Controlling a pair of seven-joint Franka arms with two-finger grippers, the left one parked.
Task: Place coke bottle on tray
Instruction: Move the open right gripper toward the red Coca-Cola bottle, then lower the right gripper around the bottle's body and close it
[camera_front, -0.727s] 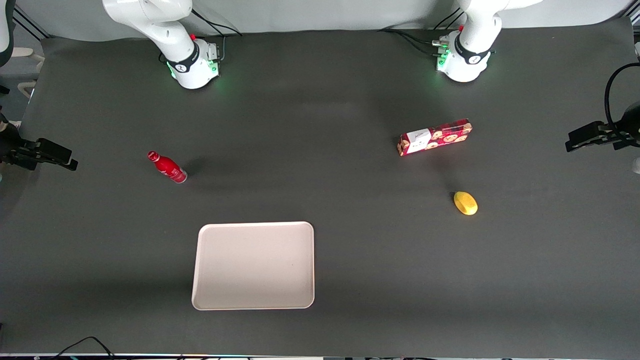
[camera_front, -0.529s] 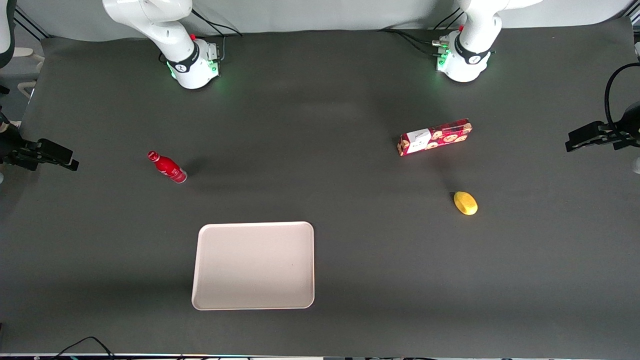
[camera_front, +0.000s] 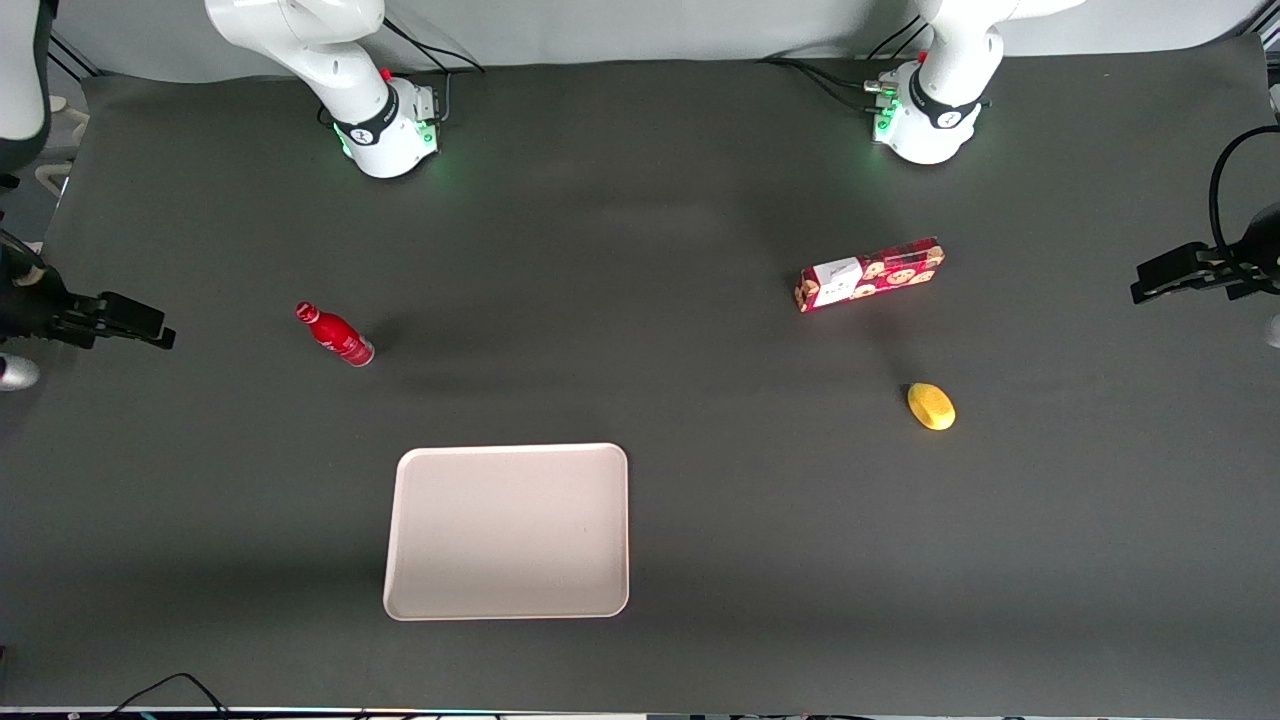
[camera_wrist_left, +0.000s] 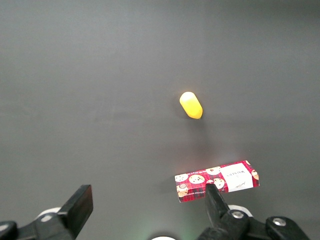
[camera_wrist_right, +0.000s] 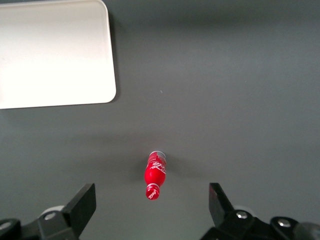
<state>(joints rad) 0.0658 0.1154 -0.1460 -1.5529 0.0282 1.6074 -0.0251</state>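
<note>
None of the task looks done yet: nothing has been gripped, lifted or set down, so the approach, the grasp, the carry and the release all remain.

Going by size, the dark table (camera_front: 700, 560) comes first, a wide grey mat bearing everything else. Next is the tray (camera_front: 507, 531), cream-white and bare, lying close to the table edge nearest the front camera and somewhat toward the working arm's end; the right wrist view shows one rounded corner of it (camera_wrist_right: 55, 55) with nothing on it. The red patterned box (camera_front: 868, 274) lies flat toward the parked arm's end, well apart from the tray. The gripper (camera_front: 150, 331) hangs over the working arm's end edge of the table, and in the right wrist view its two fingers (camera_wrist_right: 82, 205) are spread wide with nothing between them. The coke bottle (camera_front: 334, 334) stands upright on the mat, farther from the front camera than the tray and well apart from it, nearer the working arm's end; the wrist camera looks down on its cap (camera_wrist_right: 154, 176). Smallest is the yellow lemon-like object (camera_front: 931, 406), nearer the front camera than the box.

My judgement is that the arm is only beginning its approach to the bottle.
</note>
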